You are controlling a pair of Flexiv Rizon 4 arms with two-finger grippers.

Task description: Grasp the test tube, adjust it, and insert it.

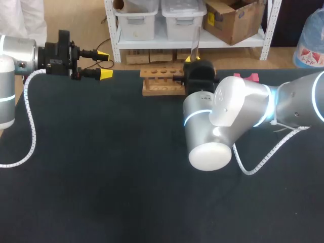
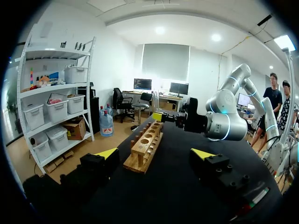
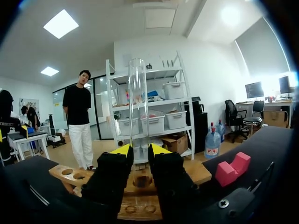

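Glass test tube stands upright, pinched in the right pincer, rack just beneath; insertion seems in hand, needing straight lowering.

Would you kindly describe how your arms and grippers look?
The left arm and right arm are silver-grey with rounded joints, glowing bluish rings and white spiral cables. The left gripper and right gripper are black with yellow wedge-shaped fingertips.
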